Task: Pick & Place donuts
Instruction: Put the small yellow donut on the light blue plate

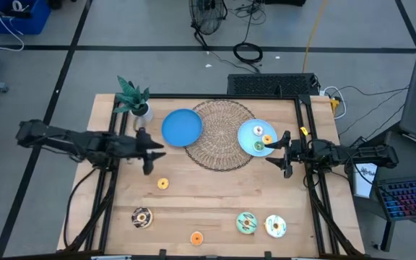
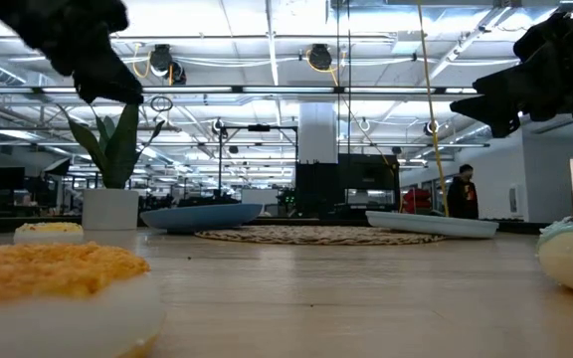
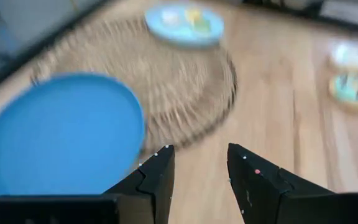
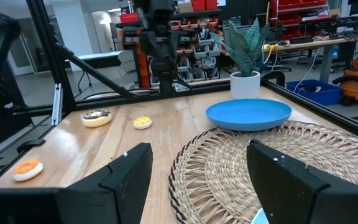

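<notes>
In the high view several toy donuts lie flat on the wooden table: a small yellow one (image 1: 162, 183), a chocolate one (image 1: 141, 217), a small orange one (image 1: 196, 237), a green-frosted one (image 1: 246, 222) and a white one (image 1: 275, 226). More tiny donuts (image 1: 259, 139) sit on the light blue plate (image 1: 247, 130). My left gripper (image 1: 157, 153) (image 3: 201, 158) is open and hovers beside the darker blue plate (image 1: 182, 127). My right gripper (image 1: 274, 153) (image 4: 197, 155) is open at the light blue plate's near-right rim. The right wrist view shows the chocolate (image 4: 96, 116), yellow (image 4: 142, 122) and orange (image 4: 27, 168) donuts.
A big round wicker mat (image 1: 222, 133) lies between the two plates, partly under both. A potted plant (image 1: 134, 97) stands at the far left corner. Black frame rails run along the table's left and right sides. Bare wood lies in the middle of the table's near half.
</notes>
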Controlling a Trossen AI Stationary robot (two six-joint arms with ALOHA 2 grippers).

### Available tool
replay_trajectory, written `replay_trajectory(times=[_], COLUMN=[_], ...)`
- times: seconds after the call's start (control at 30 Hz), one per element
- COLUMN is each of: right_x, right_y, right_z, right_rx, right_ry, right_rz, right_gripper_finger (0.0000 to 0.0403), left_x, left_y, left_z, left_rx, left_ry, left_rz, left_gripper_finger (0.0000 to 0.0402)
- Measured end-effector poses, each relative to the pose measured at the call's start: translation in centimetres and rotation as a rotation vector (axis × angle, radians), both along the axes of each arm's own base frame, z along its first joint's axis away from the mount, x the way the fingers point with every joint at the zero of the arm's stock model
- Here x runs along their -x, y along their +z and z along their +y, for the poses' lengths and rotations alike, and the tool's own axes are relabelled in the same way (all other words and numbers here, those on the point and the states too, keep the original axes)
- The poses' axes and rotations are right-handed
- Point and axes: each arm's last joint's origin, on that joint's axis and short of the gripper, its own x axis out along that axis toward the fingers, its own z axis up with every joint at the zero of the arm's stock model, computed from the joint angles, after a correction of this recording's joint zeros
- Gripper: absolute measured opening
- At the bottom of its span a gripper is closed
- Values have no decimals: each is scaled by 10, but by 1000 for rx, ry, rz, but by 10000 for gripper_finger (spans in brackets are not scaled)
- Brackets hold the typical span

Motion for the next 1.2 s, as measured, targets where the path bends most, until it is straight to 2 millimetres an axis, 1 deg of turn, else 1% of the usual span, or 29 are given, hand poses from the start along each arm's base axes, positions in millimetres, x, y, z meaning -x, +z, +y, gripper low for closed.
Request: replay_trajectory(times=[0.13,0.23,0.3,0.37,0.47,0.57,0.63,0.7,0.77,0.9,1.03,1.2], right_x=[0,0,0,0,0,0,0,0,0,0,0,0], right_y=[0,0,0,0,0,0,0,0,0,0,0,1], right_z=[0,0,0,0,0,0,0,0,0,0,0,0], right_rx=[0,0,0,0,0,0,0,0,0,0,-1,-1], right_ry=[0,0,0,0,0,0,0,0,0,0,0,0], right_rz=[0,-3,-3,-3,-3,-3,-4,-3,-4,-4,-4,-7], right_gripper_finger=[242,242,242,242,242,242,242,242,242,242,242,242], left_x=[-23,-37,-43,-48,-51,-52,-53,-56,-60,-62,-62,-65], left_y=[23,38,43,42,33,12,-2,-16,-30,-53,-62,-65], left_z=[-5,-9,-11,-14,-16,-19,-22,-28,-34,-46,-58,-69], left_rx=[64,119,155,188,233,272,300,286,251,180,159,80], left_ry=[27,44,15,31,172,306,327,305,241,109,41,-17], left_rz=[272,465,591,681,739,820,861,870,858,870,904,853], left_gripper_finger=[149,149,149,149,150,150,153,162,179,224,265,289])
